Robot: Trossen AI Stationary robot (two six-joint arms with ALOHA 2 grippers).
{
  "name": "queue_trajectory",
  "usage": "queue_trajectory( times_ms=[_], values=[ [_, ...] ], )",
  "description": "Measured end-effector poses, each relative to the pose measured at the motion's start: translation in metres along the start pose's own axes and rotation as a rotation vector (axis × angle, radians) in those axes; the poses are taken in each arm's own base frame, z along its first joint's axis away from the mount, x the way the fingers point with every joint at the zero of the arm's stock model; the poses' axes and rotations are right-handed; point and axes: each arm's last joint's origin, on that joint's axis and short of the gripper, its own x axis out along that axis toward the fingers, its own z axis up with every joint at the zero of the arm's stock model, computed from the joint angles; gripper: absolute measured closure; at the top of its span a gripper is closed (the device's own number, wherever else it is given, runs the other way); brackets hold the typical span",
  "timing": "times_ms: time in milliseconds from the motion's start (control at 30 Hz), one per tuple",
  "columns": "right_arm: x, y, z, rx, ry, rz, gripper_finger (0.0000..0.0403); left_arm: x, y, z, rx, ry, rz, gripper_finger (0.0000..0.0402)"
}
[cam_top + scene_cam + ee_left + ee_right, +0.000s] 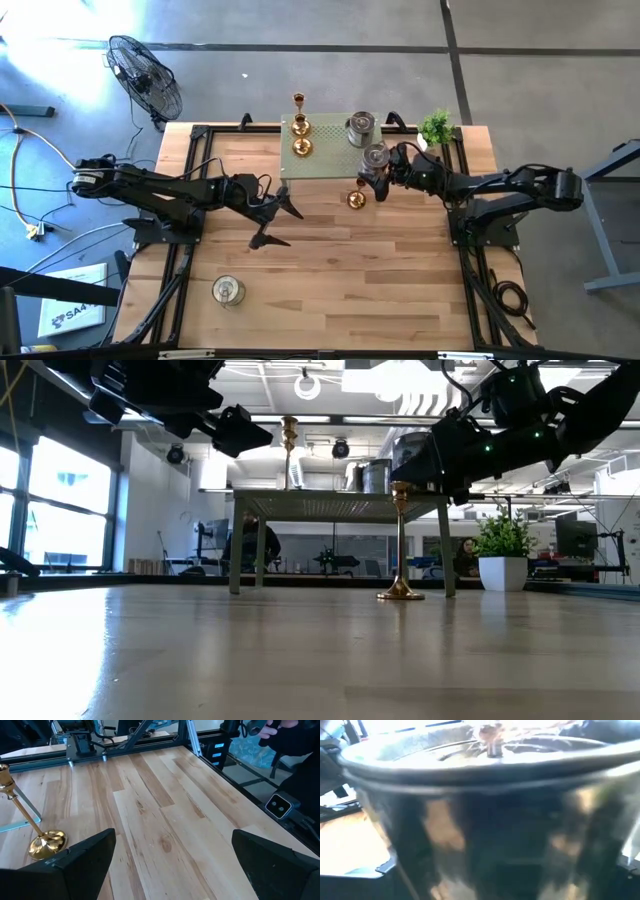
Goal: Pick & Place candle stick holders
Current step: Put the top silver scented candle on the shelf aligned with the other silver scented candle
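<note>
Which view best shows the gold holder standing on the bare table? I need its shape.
The low view: the gold holder stands full height, side-on, base to cup. The high view shows it only from above. The left wrist view cuts off its top. The right wrist view misses it.

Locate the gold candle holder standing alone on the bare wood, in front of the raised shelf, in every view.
High view: gold candle holder on the wood just left of the right gripper, below the shelf.
Low view: centre-right, in front of the shelf.
Left wrist view: far left edge.
Right wrist view: not in it.
Shared landmark: the shelf.
</note>
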Motion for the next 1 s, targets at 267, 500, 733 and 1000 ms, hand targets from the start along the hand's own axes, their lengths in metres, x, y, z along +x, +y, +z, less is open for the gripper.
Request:
queue_trajectory(
  times_ms=[267,500,733,1000],
  values=[
    [-0.0002,0.0022,0.0005,-0.058,0.002,0.074,0.0013,0.0,0.0001,0.0,0.0,0.0,0.002,0.0009],
    [-0.0001,0.0023,0.001,-0.057,-0.001,0.074,0.0013,0.0,0.0,0.0,0.0,0.0,0.001,0.0009],
    [-0.0002,0.003,0.0061,-0.062,-0.051,0.079,0.0017,0.0,0.0,0.0,-0.001,0.0,0.001,0.0009],
    [-0.0003,0.0033,0.0082,-0.083,-0.073,0.078,0.0017,-0.0001,0.0,0.0,-0.001,0.0,0.0,0.0009]
  ],
)
